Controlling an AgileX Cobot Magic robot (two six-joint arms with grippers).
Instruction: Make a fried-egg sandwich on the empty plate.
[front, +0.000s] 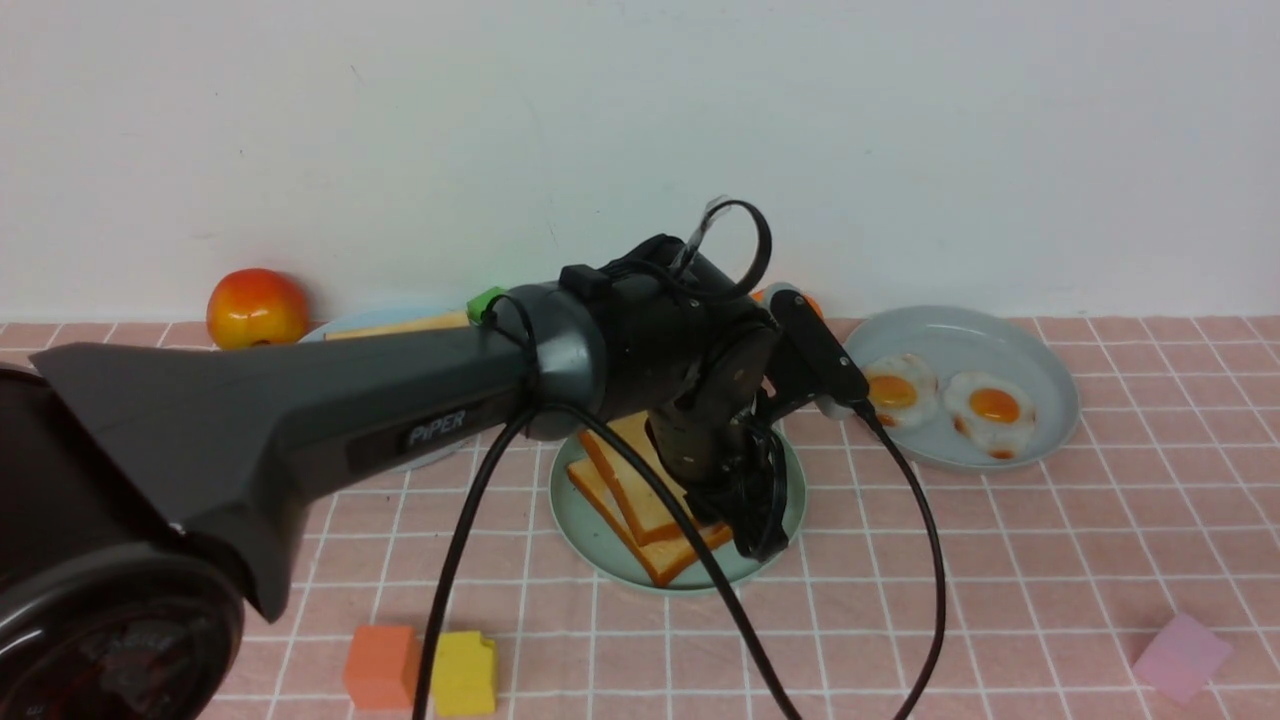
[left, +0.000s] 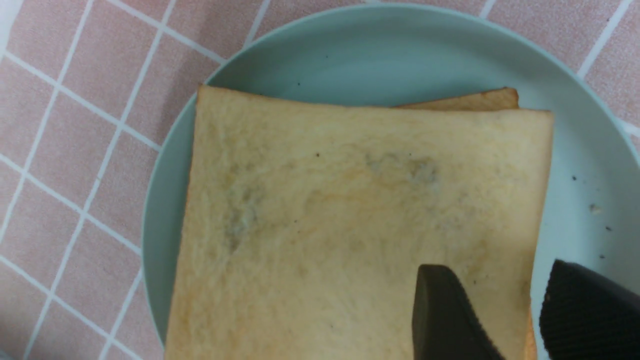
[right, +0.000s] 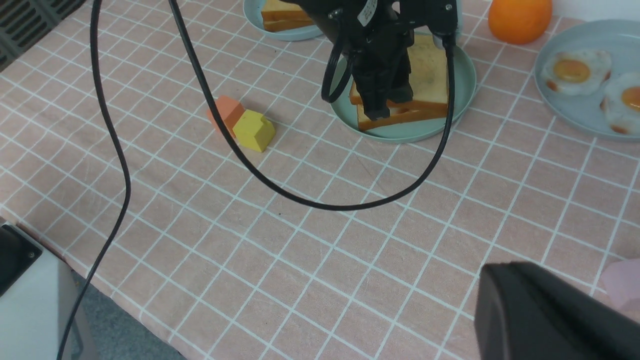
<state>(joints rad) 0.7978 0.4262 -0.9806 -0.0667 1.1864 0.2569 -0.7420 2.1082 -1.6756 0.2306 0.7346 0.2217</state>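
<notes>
Left claw (left: 495, 280) spread above two toast slices (left: 350, 200); right claw (right: 550, 310) closed; two fried eggs (front: 995, 405) aside.

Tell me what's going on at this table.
The left hand hangs open over the mint-teal plate, its fingers astride one edge of the top toast slice. The sandwich lies there as two slices stacked askew; any egg between them is hidden. Two fried eggs lie in the grey-blue dish. The right hand is shut, well away from the plates.

Sandwich (front: 625, 485) – two golden toast slices stacked askew, crusts orange-brown, flat on mint-teal plate (front: 590, 545)
</notes>
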